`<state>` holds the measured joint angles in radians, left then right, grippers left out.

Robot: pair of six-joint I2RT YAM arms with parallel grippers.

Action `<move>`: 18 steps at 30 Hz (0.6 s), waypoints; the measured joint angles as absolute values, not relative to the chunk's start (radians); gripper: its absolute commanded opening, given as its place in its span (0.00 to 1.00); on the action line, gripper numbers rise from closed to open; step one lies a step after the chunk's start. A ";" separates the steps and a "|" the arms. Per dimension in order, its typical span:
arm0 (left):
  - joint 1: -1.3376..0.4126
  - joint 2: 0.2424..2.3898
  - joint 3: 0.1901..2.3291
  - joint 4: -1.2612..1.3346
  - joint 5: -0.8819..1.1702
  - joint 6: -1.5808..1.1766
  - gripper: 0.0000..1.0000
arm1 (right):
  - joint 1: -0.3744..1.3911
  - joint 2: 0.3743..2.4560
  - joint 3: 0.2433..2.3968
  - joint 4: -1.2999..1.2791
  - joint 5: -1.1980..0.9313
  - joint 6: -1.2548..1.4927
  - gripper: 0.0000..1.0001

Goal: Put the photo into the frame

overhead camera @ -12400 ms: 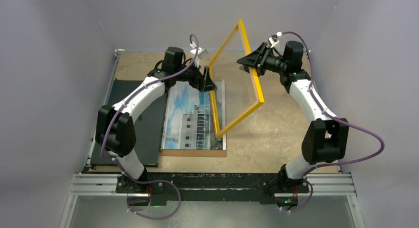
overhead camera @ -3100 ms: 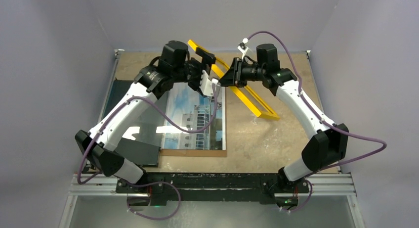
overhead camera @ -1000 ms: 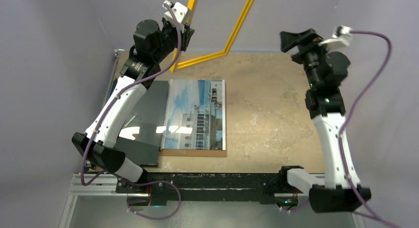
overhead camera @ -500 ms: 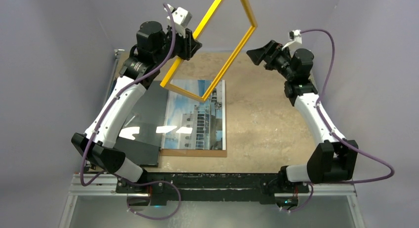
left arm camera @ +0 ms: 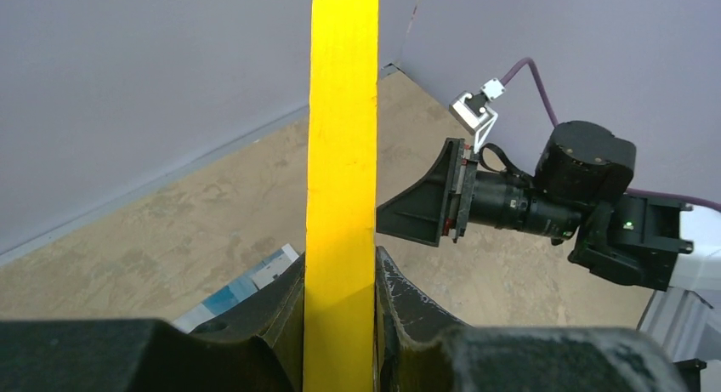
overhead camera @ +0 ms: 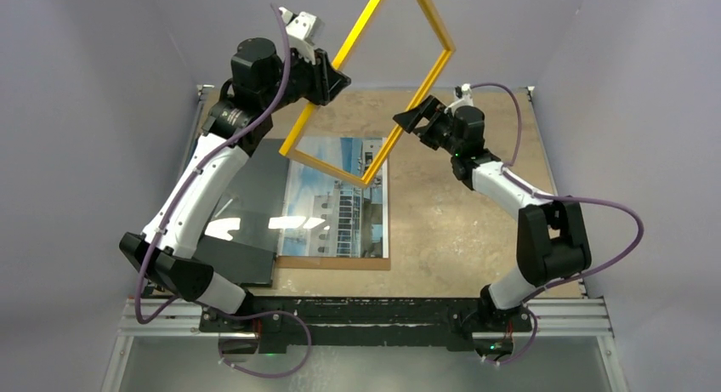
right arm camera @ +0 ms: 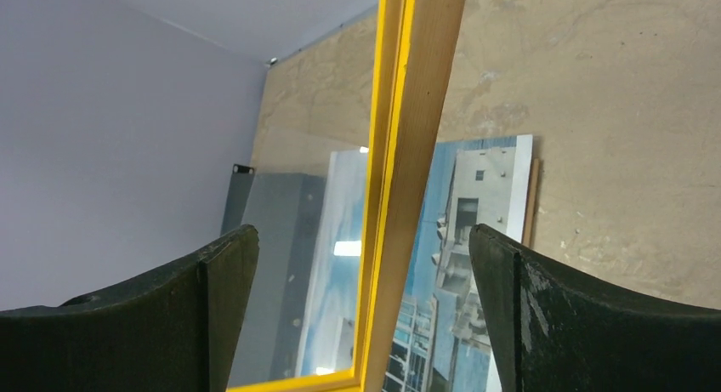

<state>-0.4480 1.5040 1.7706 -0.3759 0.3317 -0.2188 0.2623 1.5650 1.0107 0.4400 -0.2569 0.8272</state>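
Observation:
The frame (overhead camera: 327, 165), thin with a yellow border, hangs tilted in the air above the table's back. My left gripper (overhead camera: 330, 79) is shut on its left side; the yellow bar (left arm camera: 342, 154) is pinched between both fingers of that gripper (left arm camera: 340, 277). My right gripper (overhead camera: 408, 120) is open at the frame's right side. That bar (right arm camera: 408, 154) passes between this gripper's (right arm camera: 361, 239) spread fingers without touching either. The photo (overhead camera: 332, 213), a white building against blue sky, lies flat on a brown backing board (overhead camera: 332, 262) below the frame. It also shows behind the bar (right arm camera: 476, 205).
A glossy grey sheet (overhead camera: 246, 201) lies left of the photo, over a black flat board (overhead camera: 242, 260). The tan table (overhead camera: 476, 205) is closed in by purple walls at the back and both sides. The arms' rail runs along the near edge.
The right arm has swung in from the far right and come down to the frame's right side, still open. The left gripper keeps its hold; the frame has tipped lower over the photo.

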 measured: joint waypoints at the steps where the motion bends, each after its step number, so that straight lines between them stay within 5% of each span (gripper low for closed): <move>1: -0.448 1.499 1.771 -0.376 0.333 -0.227 0.00 | 0.267 1.571 1.011 0.448 -0.244 0.834 0.92; 7: -0.447 1.472 1.767 -0.374 0.334 -0.279 0.00 | 0.303 1.632 1.021 0.517 -0.219 0.887 0.66; 13: -0.444 1.426 1.684 -0.336 0.332 -0.350 0.00 | 0.312 1.649 1.021 0.507 -0.204 0.879 0.16; 15: -0.438 1.412 1.654 -0.318 0.327 -0.366 0.00 | 0.307 1.640 1.023 0.474 -0.215 0.836 0.06; 18: -0.421 1.392 1.604 -0.302 0.326 -0.387 0.19 | 0.306 1.580 1.023 0.354 -0.194 0.785 0.00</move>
<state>-0.4206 1.3922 1.6035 -0.3016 0.3256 -0.3866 0.3061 1.5803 1.0229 0.3542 -0.1944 0.7849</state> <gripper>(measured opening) 0.235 0.278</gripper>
